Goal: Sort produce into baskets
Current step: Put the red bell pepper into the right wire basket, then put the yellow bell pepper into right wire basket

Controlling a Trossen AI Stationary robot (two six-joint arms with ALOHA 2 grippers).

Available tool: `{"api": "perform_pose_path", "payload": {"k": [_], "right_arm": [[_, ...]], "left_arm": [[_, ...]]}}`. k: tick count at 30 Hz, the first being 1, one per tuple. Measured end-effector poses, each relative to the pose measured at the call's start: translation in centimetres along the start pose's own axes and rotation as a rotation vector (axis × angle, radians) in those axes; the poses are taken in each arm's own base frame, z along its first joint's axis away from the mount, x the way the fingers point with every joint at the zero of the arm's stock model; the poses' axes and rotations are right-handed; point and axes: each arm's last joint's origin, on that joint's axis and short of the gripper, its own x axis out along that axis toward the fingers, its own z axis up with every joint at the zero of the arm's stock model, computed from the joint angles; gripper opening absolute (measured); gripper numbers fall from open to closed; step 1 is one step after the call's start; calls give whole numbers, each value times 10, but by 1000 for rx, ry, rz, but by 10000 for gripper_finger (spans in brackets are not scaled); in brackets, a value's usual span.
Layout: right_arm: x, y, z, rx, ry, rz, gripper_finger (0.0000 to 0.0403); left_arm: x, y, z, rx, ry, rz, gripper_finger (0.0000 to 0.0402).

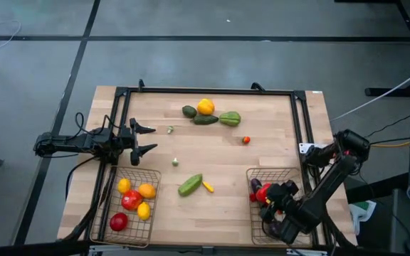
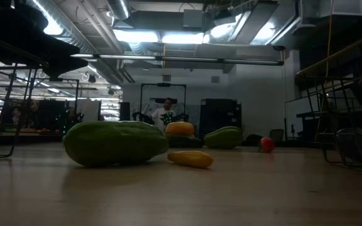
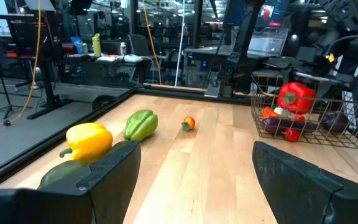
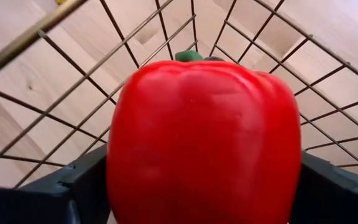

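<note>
A red bell pepper [image 4: 204, 137] sits between the fingers of my right gripper [image 1: 267, 193], which is shut on it over the right basket [image 1: 249, 213] at the table's near right. That basket holds purple and orange pieces [image 3: 291, 121] under the pepper [image 3: 297, 96]. The left basket [image 1: 155, 213] holds yellow, orange and red pieces. Loose on the table lie a green squash [image 1: 189, 185], a small yellow piece [image 1: 208, 187], a yellow pepper [image 1: 205, 107], a green pepper [image 1: 230, 118] and a small tomato [image 1: 246, 140]. My left gripper [image 1: 144, 139] waits open at the table's left edge. My right gripper pinches the red pepper by its two opposite flanks [image 4: 120, 168], one dark finger [image 4: 73, 186] on each side. The fingers slant down from the table's near right corner. The pepper's green stem end [image 4: 188, 56] points away from the wrist. It sits at about rim height inside the basket; whether it rests on the pieces below, I cannot tell.
A dark avocado [image 1: 189, 111] and a dark green cucumber [image 1: 206, 119] lie by the yellow pepper at the far side. Two tiny pieces [image 1: 170, 129] [image 1: 175, 162] lie left of centre. A black frame [image 1: 205, 91] borders the table. A person [image 2: 165, 113] shows far behind.
</note>
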Motion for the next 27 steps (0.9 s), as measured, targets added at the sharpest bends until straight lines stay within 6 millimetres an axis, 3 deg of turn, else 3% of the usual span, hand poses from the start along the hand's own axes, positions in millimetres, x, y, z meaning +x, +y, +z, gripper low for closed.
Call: {"api": "perform_pose_path", "payload": {"k": [4,10,15,20,27], "right_arm": [[1,0,-1,-2,0,-3,393],[-3,3,1,11,-11,14,379],[-24,2,17,22,-87,46,379],[-52,1,48,37,-198,31,379],[-69,3,118,-3,-415,-50,379]], "left_arm": [[0,0,0,0,0,0,306],[0,0,0,0,0,0,306],[0,0,0,0,0,0,306],[0,0,0,0,-1,0,306],[0,0,0,0,0,0,306]]}}
